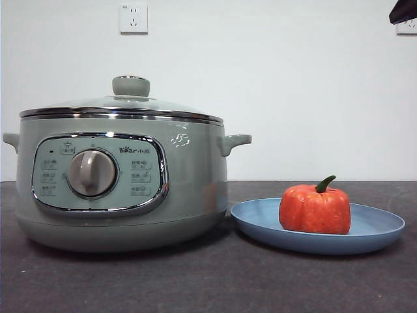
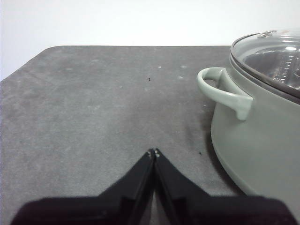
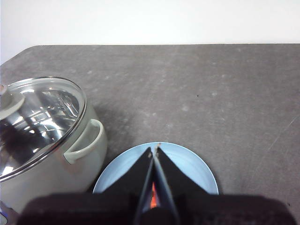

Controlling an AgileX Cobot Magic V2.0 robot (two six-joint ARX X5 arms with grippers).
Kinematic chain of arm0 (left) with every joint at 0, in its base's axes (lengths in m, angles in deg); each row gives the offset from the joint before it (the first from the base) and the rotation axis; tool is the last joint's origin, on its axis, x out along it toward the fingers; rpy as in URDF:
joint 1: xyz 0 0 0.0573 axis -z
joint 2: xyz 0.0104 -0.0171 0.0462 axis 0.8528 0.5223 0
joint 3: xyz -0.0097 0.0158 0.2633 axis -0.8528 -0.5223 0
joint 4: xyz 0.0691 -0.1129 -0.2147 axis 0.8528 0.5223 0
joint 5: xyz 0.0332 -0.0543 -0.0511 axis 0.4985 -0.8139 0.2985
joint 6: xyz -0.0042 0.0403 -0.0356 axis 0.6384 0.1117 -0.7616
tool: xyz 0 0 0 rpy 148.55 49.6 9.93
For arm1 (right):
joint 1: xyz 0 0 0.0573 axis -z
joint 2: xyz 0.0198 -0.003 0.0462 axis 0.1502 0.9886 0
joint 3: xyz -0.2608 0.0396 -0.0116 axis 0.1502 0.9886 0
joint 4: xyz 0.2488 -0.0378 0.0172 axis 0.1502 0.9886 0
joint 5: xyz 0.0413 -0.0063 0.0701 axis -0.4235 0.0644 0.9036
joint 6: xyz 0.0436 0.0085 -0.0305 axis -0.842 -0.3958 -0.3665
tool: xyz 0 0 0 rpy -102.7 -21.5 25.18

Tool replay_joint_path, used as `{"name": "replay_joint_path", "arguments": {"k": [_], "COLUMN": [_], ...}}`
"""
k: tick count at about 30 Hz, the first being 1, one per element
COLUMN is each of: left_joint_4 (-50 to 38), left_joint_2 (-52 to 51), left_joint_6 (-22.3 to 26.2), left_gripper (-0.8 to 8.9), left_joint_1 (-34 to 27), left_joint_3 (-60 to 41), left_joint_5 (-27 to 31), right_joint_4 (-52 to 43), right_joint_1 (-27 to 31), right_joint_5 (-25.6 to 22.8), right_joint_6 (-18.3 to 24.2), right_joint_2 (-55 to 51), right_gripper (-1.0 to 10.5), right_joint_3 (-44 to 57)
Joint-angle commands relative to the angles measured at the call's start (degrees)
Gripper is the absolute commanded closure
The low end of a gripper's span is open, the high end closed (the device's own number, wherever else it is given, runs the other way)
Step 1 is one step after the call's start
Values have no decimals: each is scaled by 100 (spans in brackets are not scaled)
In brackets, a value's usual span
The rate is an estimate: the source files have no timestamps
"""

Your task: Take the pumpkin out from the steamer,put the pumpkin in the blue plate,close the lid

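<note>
The pumpkin sits in the blue plate and the lid rests on the steamer, so the task looks complete. The right gripper, jaws together and empty, hangs above the plate; only its wrist view shows an orange sliver below. The left gripper, likewise closed and empty, waits beside the steamer's handle.

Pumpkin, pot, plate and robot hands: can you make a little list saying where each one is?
pumpkin: sitting on the blue plate
steamer: beside the plate, on the table
lid: on the steamer
left gripper: shut, empty, above the table next to the steamer
right gripper: shut, empty, above the plate
</note>
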Motion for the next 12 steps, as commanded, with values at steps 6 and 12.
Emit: {"name": "replay_joint_path", "arguments": {"k": [6,12], "left_joint_4": [72,72], "left_joint_2": [-15,-15], "left_joint_6": [-20,-20], "left_gripper": [817,817], "left_joint_1": [-20,-17], "left_joint_3": [-55,-55], "left_joint_5": [0,0], "right_joint_4": [-15,114], "right_joint_1": [-7,225], "right_joint_5": [-13,-105], "right_joint_6": [422,1493], "right_joint_2": [-11,-656], "right_gripper": [958,958], "right_joint_3": [22,382]}}
